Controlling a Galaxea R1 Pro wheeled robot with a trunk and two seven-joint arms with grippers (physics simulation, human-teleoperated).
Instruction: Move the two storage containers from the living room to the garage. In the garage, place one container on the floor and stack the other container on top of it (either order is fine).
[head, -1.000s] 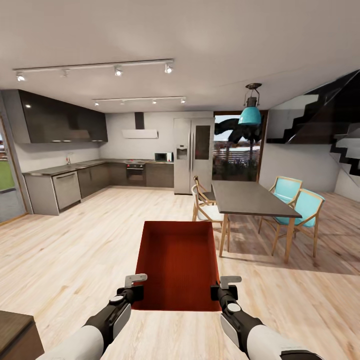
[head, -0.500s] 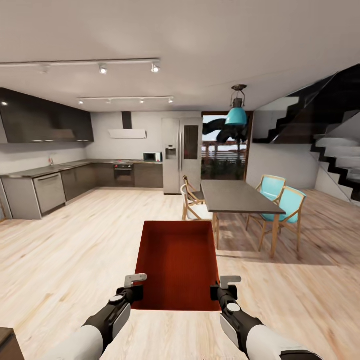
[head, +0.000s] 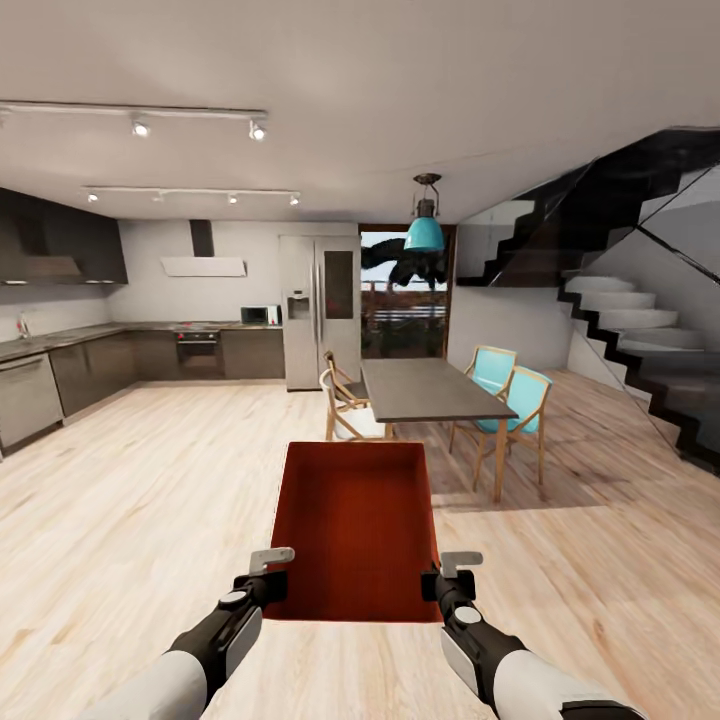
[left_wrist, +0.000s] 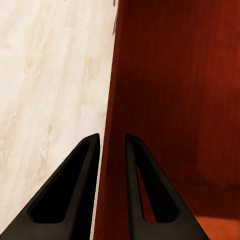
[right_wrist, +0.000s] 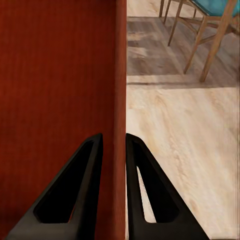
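Head view: storage container (head: 352, 530) held above the wood-plank floor (head: 130, 520) between both grippers, dining table (head: 425, 388) beyond. Left wrist view: left gripper (left_wrist: 112, 145) pinches the container's wall (left_wrist: 112, 100) — one finger each side. Right wrist view: right gripper (right_wrist: 114, 145) pinches the opposite wall (right_wrist: 120, 75).

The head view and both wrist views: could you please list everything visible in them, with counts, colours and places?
Orange-red rectangular storage container: one, held between both arms, above the light wood-plank floor.
Dark rectangular dining table: one, right of centre, beyond the container.
Turquoise wooden-framed chairs: two, at the table's right side.
Pale wooden chairs: two, at the table's left side.
Turquoise pendant lamp: one, above the table.
Steel fridge: one, by the back wall.
Dark kitchen cabinets: along the left and back walls.
Black staircase: one, far right.
Left pincer: black, clamped on the container's left wall.
Right pincer: black, clamped on its right wall.
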